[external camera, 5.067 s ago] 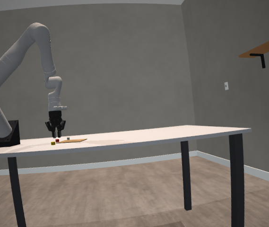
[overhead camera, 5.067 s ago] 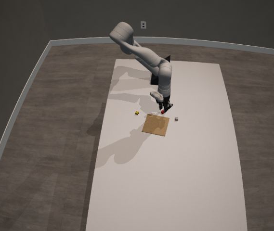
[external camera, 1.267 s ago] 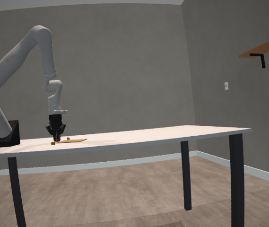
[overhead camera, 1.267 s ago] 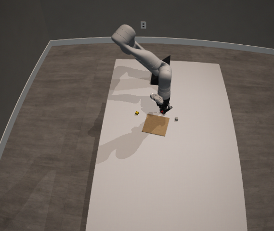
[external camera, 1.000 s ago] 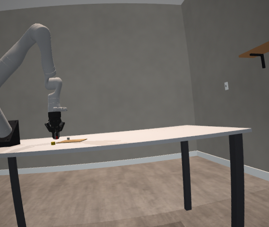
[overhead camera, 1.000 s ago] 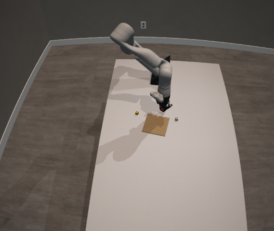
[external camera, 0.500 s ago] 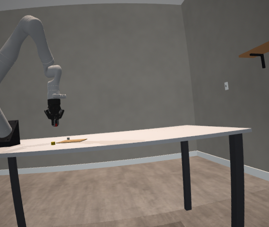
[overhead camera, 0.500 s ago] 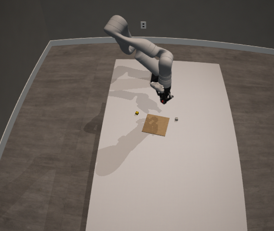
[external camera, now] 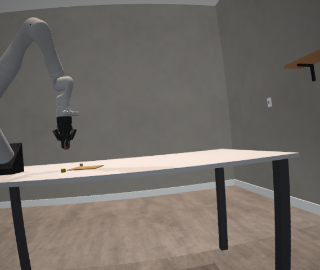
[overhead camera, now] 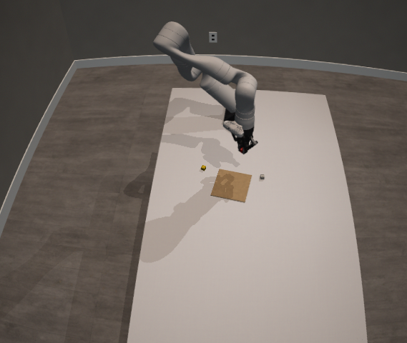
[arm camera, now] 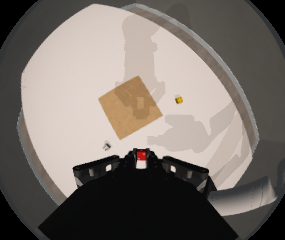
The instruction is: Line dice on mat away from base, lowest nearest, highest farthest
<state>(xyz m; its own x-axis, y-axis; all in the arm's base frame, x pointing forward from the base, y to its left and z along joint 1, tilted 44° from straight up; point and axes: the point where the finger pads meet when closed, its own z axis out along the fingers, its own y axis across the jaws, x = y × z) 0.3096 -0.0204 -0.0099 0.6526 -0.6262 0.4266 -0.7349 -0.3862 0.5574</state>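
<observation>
My gripper (overhead camera: 242, 149) (external camera: 66, 147) (arm camera: 141, 153) is shut on a red die (overhead camera: 241, 148) (external camera: 67, 147) (arm camera: 141, 155) and holds it well above the table, near the mat's base-side edge. The square brown mat (overhead camera: 232, 185) (external camera: 89, 166) (arm camera: 130, 107) lies flat on the white table (overhead camera: 270, 258) (external camera: 183, 161) with nothing on it. A yellow die (overhead camera: 203, 168) (external camera: 63, 170) (arm camera: 180, 99) sits on the table left of the mat in the top view. A grey die (overhead camera: 262, 177) (external camera: 81, 164) (arm camera: 106, 146) sits on the table right of the mat. The dice faces are too small to read.
The arm's black base (external camera: 4, 161) stands at the table's far end. A wooden shelf (external camera: 314, 56) hangs on the wall, far from the work area.
</observation>
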